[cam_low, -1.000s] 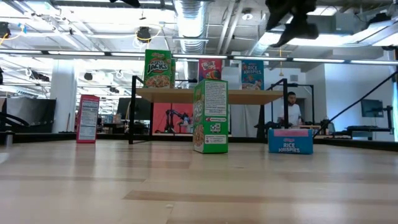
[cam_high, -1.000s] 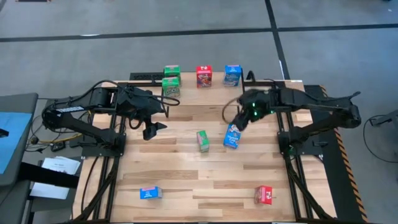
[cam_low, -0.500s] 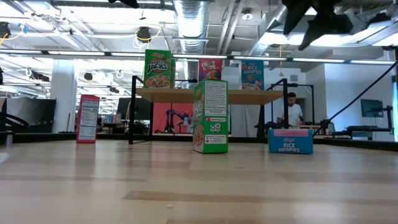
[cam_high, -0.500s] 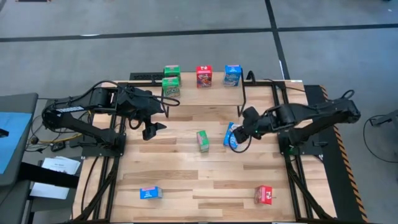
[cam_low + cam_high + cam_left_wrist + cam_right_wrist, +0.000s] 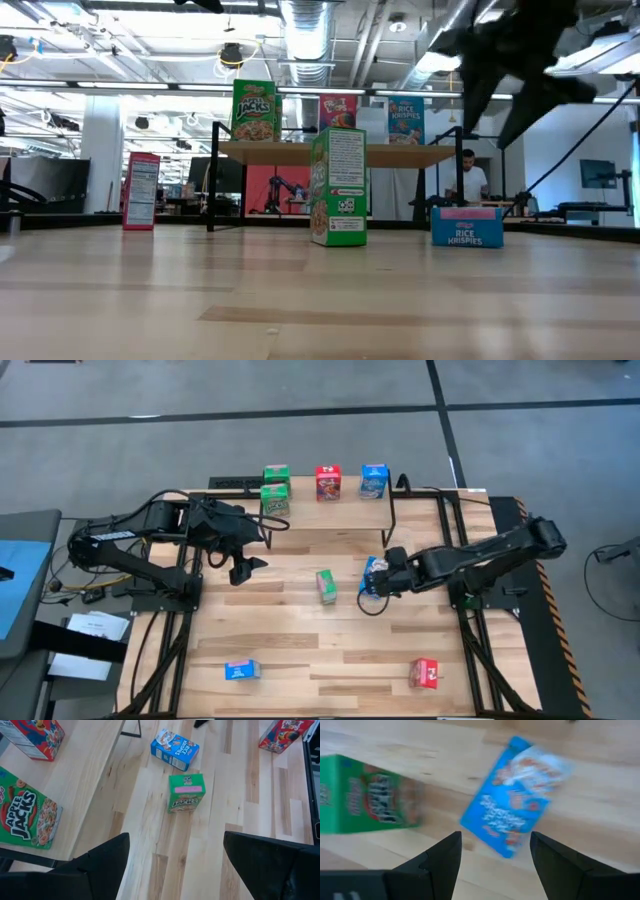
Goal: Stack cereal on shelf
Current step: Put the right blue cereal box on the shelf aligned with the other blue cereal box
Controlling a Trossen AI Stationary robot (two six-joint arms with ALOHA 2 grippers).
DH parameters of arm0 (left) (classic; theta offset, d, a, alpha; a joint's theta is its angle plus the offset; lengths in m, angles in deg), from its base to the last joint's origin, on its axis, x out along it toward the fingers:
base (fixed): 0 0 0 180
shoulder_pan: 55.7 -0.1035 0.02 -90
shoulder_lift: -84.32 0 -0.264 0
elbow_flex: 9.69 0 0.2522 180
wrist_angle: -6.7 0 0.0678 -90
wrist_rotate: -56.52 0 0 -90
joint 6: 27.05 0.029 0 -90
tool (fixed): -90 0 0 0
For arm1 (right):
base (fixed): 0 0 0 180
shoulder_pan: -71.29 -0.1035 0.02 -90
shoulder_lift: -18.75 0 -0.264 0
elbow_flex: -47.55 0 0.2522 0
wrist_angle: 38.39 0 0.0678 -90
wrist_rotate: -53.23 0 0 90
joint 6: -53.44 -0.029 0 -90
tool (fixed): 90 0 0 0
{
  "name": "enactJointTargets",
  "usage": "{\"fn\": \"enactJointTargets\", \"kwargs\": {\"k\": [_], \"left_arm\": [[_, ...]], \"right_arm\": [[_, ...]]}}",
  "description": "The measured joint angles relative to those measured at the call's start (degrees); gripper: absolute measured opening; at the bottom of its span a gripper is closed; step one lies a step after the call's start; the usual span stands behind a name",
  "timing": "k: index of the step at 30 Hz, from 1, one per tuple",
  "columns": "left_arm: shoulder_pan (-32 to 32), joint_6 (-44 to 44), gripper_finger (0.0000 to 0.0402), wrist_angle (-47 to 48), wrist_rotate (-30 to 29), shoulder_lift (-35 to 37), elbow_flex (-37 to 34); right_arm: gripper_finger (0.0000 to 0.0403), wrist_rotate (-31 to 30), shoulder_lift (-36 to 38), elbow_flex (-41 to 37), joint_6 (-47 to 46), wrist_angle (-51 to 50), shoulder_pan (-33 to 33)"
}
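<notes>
The light-wood shelf (image 5: 330, 512) stands at the table's far edge and carries two green boxes (image 5: 275, 488), a red box (image 5: 328, 482) and a blue box (image 5: 373, 481). A blue cereal box (image 5: 374, 568) lies flat on the table at mid-right, also seen in the right wrist view (image 5: 512, 822) and the low view (image 5: 467, 226). A green box (image 5: 326, 586) stands upright to its left. My right gripper (image 5: 370, 590) hangs open above the lying blue box (image 5: 495, 842), clear of it in the low view (image 5: 500, 105). My left gripper (image 5: 243, 568) waits open at mid-left (image 5: 175, 845).
A blue box (image 5: 241, 671) and a red box (image 5: 425, 673) lie near the table's near edge. Another red box (image 5: 141, 190) stands at the left in the low view. The shelf's black legs (image 5: 392, 510) rise just beyond the right gripper.
My right gripper has come down and a little toward the table's near edge, closing on the lying blue box, with its arm stretched out lower over the table. The boxes have stayed where they were.
</notes>
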Motion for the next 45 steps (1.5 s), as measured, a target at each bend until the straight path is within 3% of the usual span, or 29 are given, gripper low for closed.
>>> {"fn": "enactJointTargets", "kwargs": {"k": [9,18,35,45], "left_arm": [[0.00,-0.01,0.0313,0.08,0.00,0.00,0.00],[0.00,0.00,0.0313,0.14,-0.01,0.02,0.00],[0.00,0.00,0.0313,0.17,-0.01,0.02,0.00],[-0.01,0.00,0.0313,0.17,-0.01,0.01,0.00]], "right_arm": [[0.0271,0.46,-7.60,-0.16,-11.55,5.65,0.00],[0.0393,0.29,-11.95,0.00,-17.78,7.60,-0.04],[0.0399,0.14,-16.04,0.24,-21.78,9.10,-0.67],[0.0399,0.42,-15.95,3.15,-19.77,0.79,-4.15]]}}
